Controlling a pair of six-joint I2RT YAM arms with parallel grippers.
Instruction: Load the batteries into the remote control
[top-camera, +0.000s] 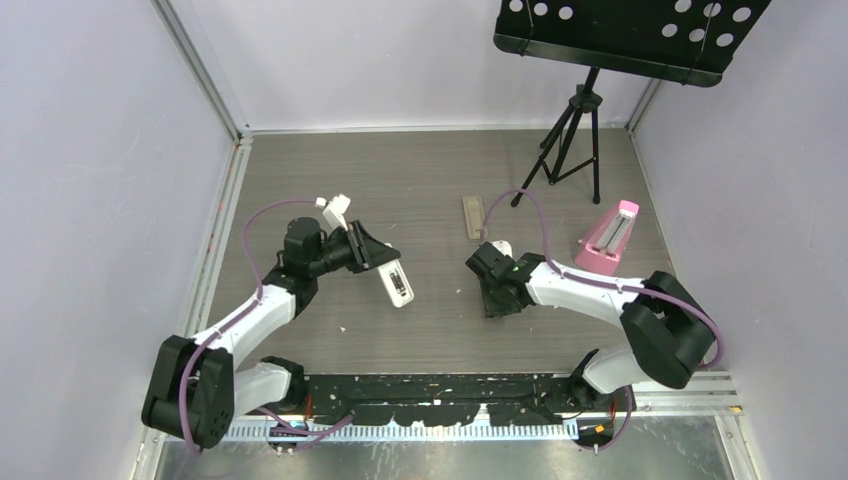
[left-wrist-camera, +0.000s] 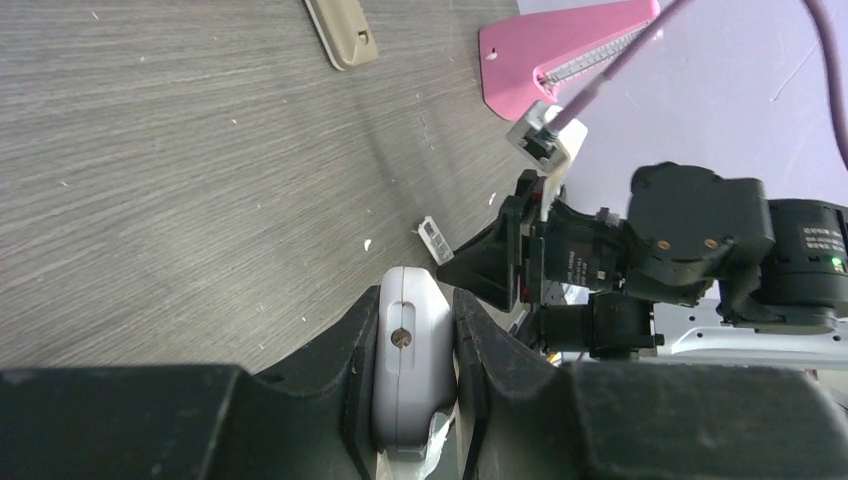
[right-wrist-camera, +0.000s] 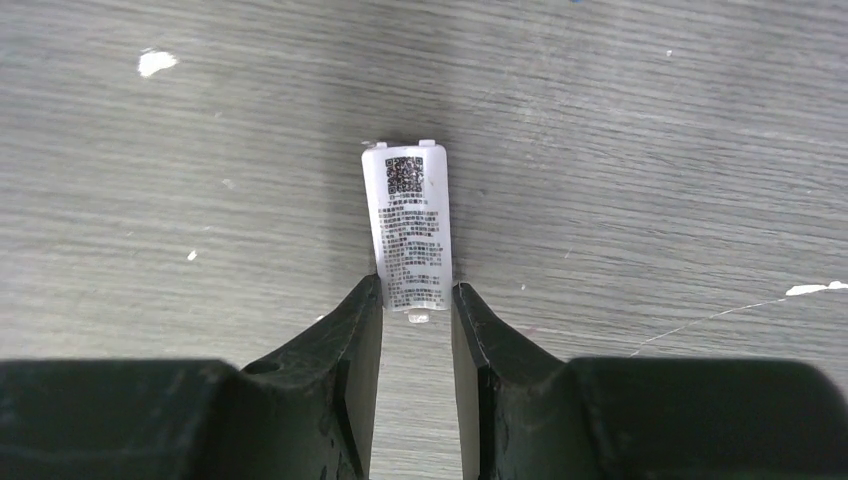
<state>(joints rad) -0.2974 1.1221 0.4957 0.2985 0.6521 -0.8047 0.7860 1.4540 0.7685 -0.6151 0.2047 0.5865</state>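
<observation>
White remote control (top-camera: 399, 284) is clamped in left gripper (top-camera: 378, 262). Fingers are closed tight on its sides, dark recess up, and it looks raised off the table (top-camera: 420, 170). It sits at 9 o'clock from right gripper (right-wrist-camera: 415, 297). Right fingers are part closed and straddle the near end of a small white labelled plate (right-wrist-camera: 407, 215) lying flat on the wood grain. Tips look about touching its long edges; whether that is a real grip, cannot tell. Batteries are not visible in any view.

Step as I read it: right arm picks up the plate, likely the battery door. To do it well:
- Squeeze square on both long edges.
- Get the tips right down at the surface, since the plate is thin.
- Bite further along than just the near end, or it pivots or pops out.
- Left should hold the remote steady, recess up.

Around, from the right gripper:
- Tan bar (top-camera: 473, 216) at 12 o'clock, near, and closest to any lift path.
- Pink metronome (top-camera: 609, 238) at 2 o'clock, well apart.
- Music stand (top-camera: 630, 35) at 1 o'clock, in the far corner.
- Purple cable (top-camera: 535, 210) loops above the right wrist and could snag.
</observation>
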